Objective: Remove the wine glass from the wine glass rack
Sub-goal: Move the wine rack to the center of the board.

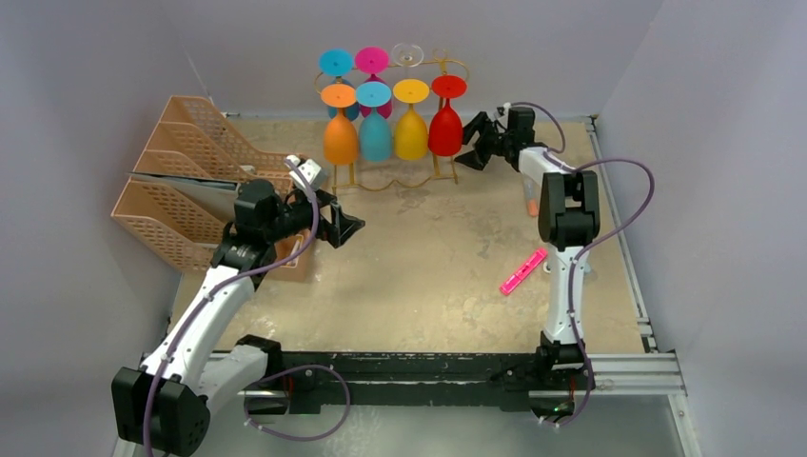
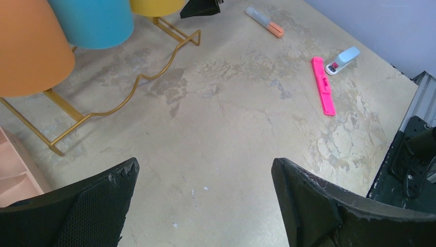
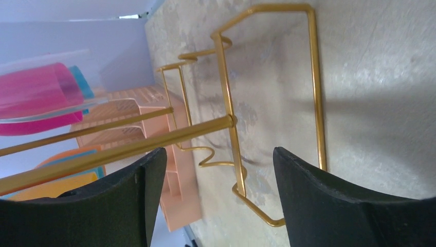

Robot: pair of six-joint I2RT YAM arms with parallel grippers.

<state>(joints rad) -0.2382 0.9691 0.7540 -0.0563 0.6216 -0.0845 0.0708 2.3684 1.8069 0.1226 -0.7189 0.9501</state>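
Note:
The gold wire wine glass rack point(image 1: 400, 183) stands at the back centre. Coloured glasses hang upside down from it: orange point(image 1: 340, 138), blue point(image 1: 375, 133), yellow point(image 1: 410, 133) and red point(image 1: 444, 129) in front, more behind. My right gripper point(image 1: 473, 143) is open and empty just right of the red glass. In the right wrist view its open jaws point(image 3: 218, 159) face the rack's end frame point(image 3: 229, 103). My left gripper point(image 1: 347, 227) is open and empty over the table, in front of the rack's left leg. The left wrist view point(image 2: 205, 175) shows bare table between its fingers.
Peach mesh file trays point(image 1: 181, 190) stand at the left, beside my left arm. A pink box cutter lies on the table right of centre, an orange-tipped marker point(image 2: 265, 21) and a small stapler point(image 2: 343, 59) lie near my right arm. Walls close off the back and sides.

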